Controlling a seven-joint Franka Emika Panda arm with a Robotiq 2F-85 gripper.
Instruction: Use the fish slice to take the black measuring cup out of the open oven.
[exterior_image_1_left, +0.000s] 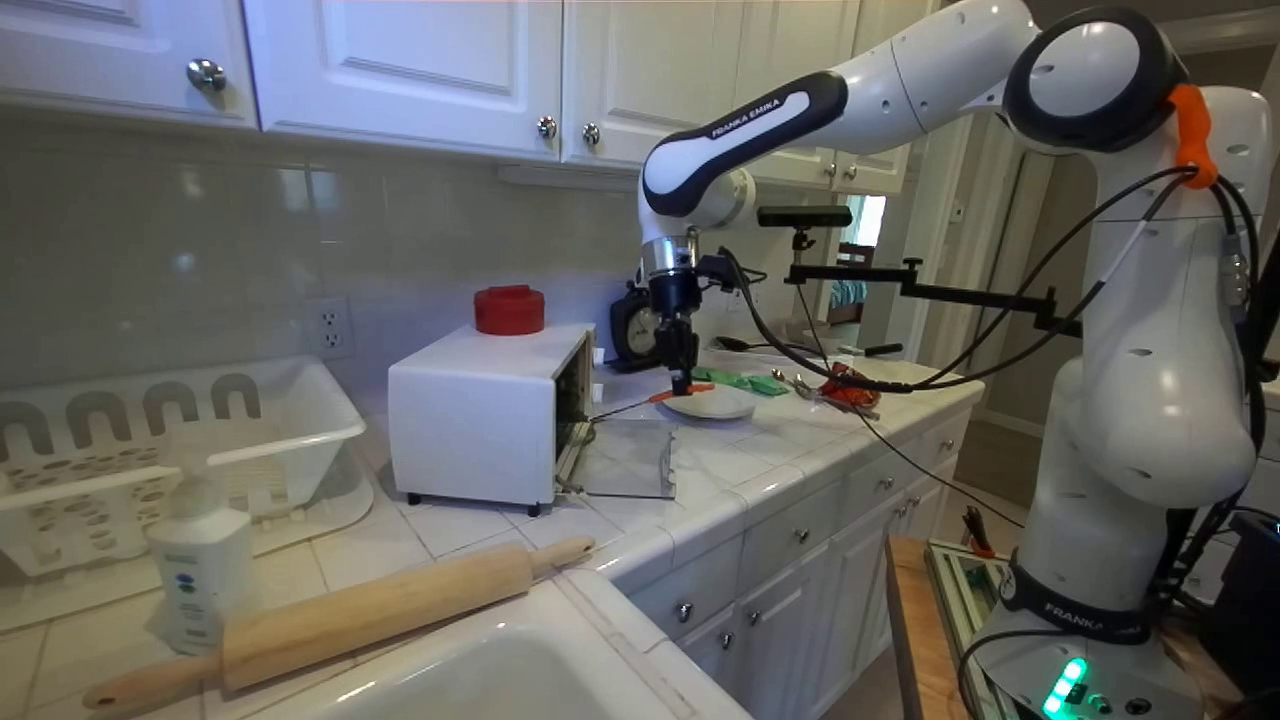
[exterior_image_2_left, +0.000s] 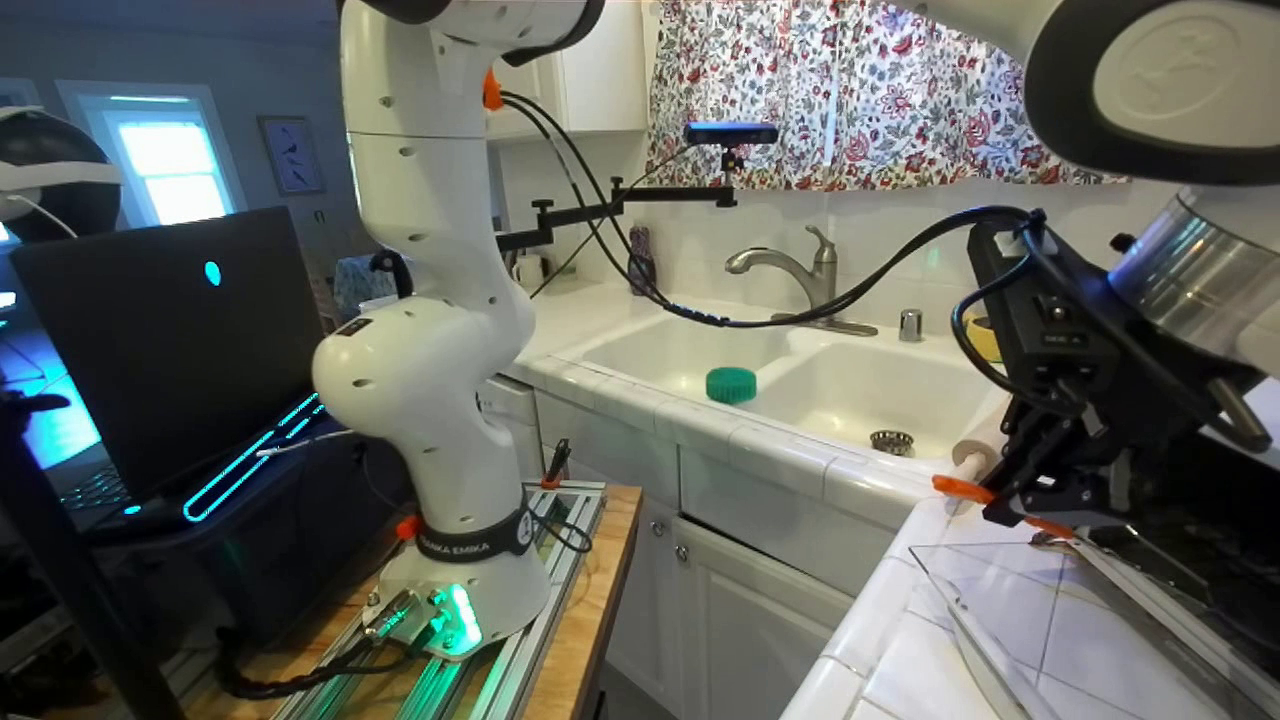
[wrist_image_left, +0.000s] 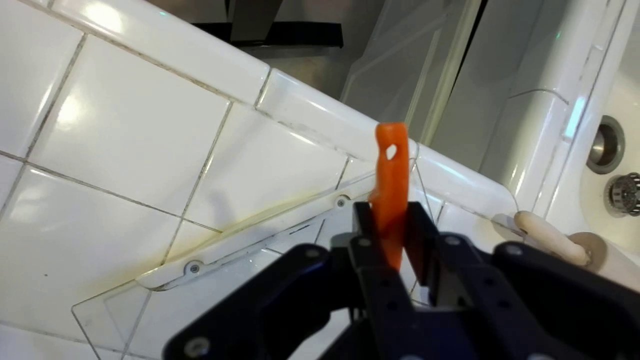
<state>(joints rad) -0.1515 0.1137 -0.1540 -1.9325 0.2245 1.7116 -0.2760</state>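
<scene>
The white oven (exterior_image_1_left: 470, 430) stands on the tiled counter with its dark opening facing the arm. Its glass door (exterior_image_1_left: 625, 460) is open and extends over the counter; the door also shows in the wrist view (wrist_image_left: 270, 239). My gripper (exterior_image_1_left: 682, 386) is shut on the orange handle of the fish slice (wrist_image_left: 392, 165), above the counter in front of the opening. The handle also shows in an exterior view (exterior_image_2_left: 962, 488). The slice's thin shaft points to the oven opening, and its far end is hidden there. The black measuring cup is hidden in all views.
A red container (exterior_image_1_left: 508, 312) sits on the oven. A white plate (exterior_image_1_left: 712, 404) and a black round upright thing (exterior_image_1_left: 632, 328) stand beyond the gripper. A rolling pin (exterior_image_1_left: 380, 612), soap bottle (exterior_image_1_left: 203, 570) and dish rack (exterior_image_1_left: 300, 430) lie on the oven's other side, near the sink (exterior_image_2_left: 850, 390).
</scene>
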